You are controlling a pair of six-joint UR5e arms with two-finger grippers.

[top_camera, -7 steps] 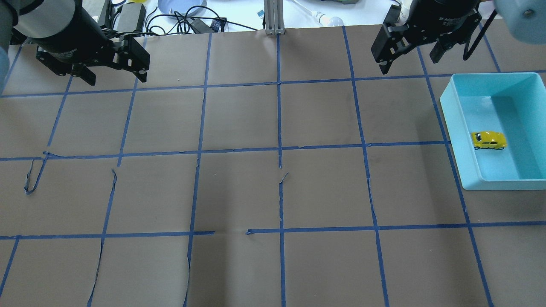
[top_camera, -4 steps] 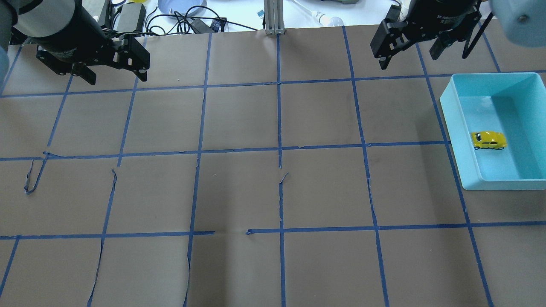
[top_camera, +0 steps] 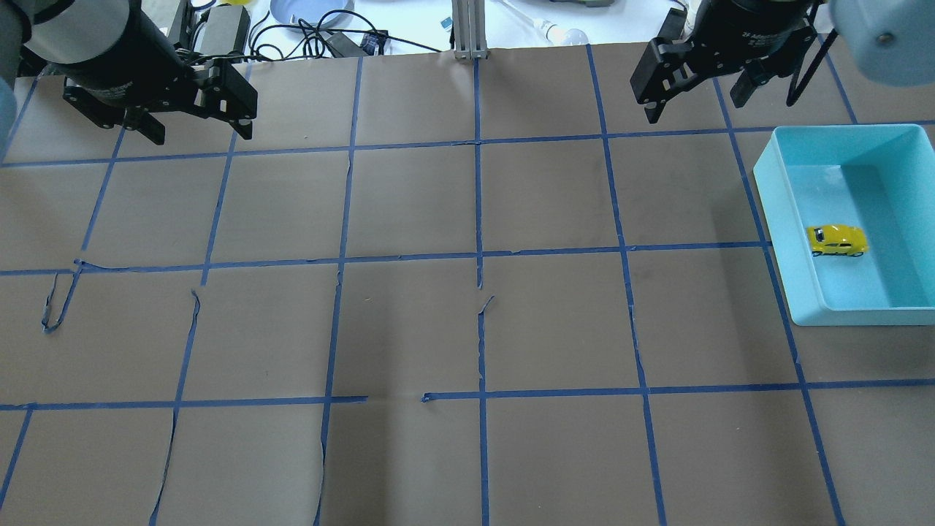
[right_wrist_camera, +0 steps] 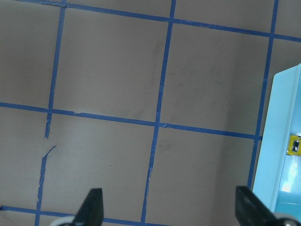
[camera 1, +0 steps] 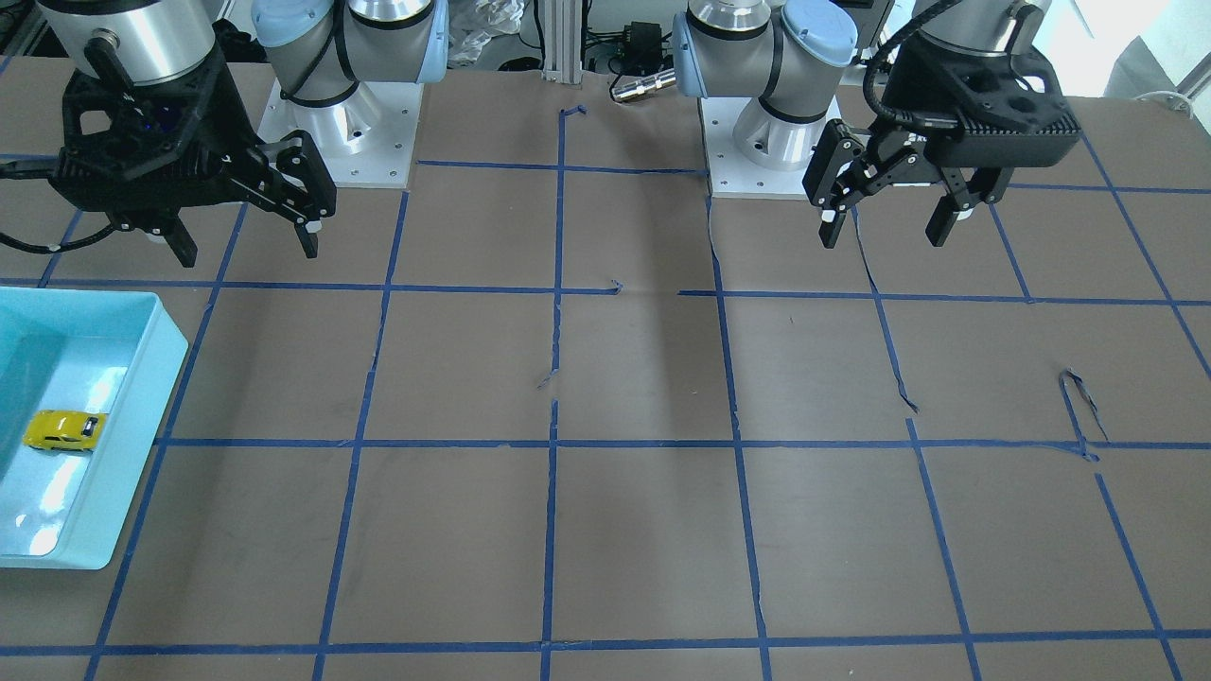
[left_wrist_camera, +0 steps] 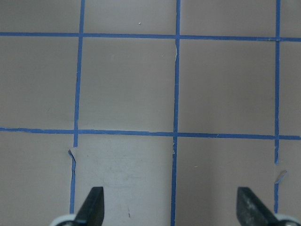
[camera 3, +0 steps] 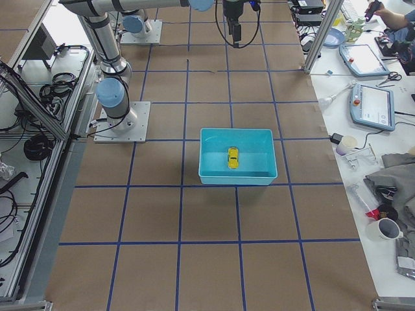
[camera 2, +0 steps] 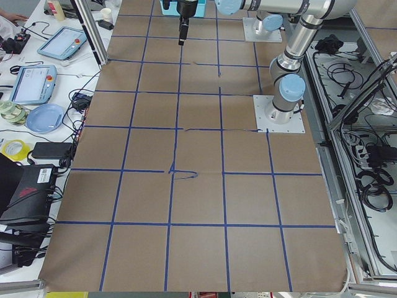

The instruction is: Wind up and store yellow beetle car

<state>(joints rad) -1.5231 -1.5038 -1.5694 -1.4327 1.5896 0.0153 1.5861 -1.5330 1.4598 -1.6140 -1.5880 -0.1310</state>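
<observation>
The yellow beetle car (top_camera: 837, 240) lies on the floor of a light-blue bin (top_camera: 771, 212) at the table's right side; it also shows in the front view (camera 1: 62, 429), the right side view (camera 3: 233, 157), and as a sliver in the right wrist view (right_wrist_camera: 295, 144). My right gripper (top_camera: 692, 98) is open and empty, raised near the table's far edge, well away from the bin (camera 1: 142, 378). My left gripper (top_camera: 201, 131) is open and empty at the far left. Both also show open in the front view: right gripper (camera 1: 246, 248), left gripper (camera 1: 885, 227).
The table is brown paper with a blue tape grid. Cables, a plate and a bulb lie beyond the far edge (top_camera: 321, 22). Both robot bases (camera 1: 341, 123) stand at the near side. Tablets and clutter sit on side benches (camera 3: 373, 103).
My right gripper has barely moved. The left gripper and the car have not moved.
</observation>
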